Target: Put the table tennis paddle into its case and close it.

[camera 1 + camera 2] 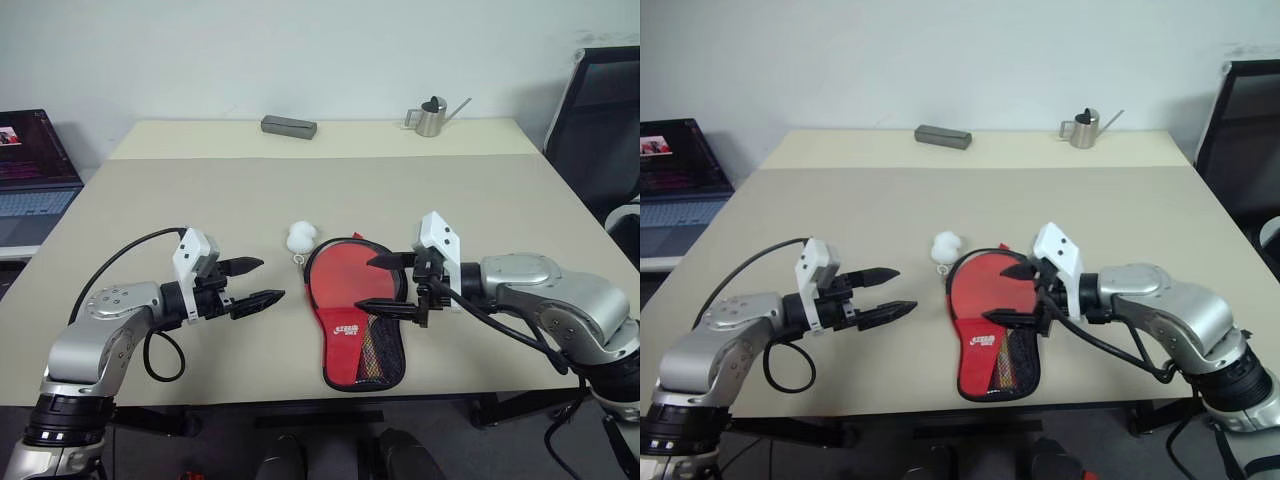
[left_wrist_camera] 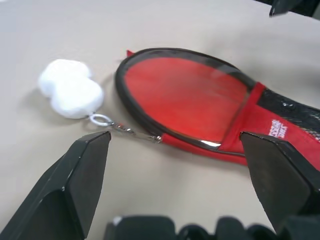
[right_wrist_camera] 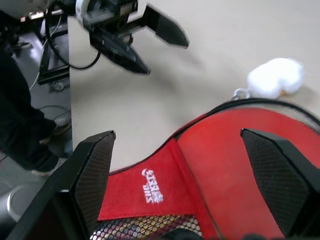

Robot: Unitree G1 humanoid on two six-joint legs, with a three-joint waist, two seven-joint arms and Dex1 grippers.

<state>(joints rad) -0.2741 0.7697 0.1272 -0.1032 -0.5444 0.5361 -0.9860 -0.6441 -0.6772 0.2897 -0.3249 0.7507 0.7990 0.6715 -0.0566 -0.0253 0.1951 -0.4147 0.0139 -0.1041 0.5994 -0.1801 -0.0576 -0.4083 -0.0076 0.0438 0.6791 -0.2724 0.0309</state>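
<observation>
- The case is lying flat on the beige table, close to the near edge and about midway along it. Red side with the white logo and mesh pocket faces up, narrow handle end toward the near edge.
- You can see the red face of the table tennis paddle inside the round part of the case, black zipper edge running around it. Can't tell how far the zipper is done up.
- A fluffy white pom-pom charm sits on the table just beside the round end, hooked to the case by a little ring and chain.
- Left gripper hovers above the table left of the case, fingers spread apart, holding nothing.
- Right gripper is over the right side of the case, fingers wide apart too, nothing clamped.
- Along the far edge: a small grey box and a metal watering can, well apart.
- Laptop off the left side, black chair off the right.
</observation>
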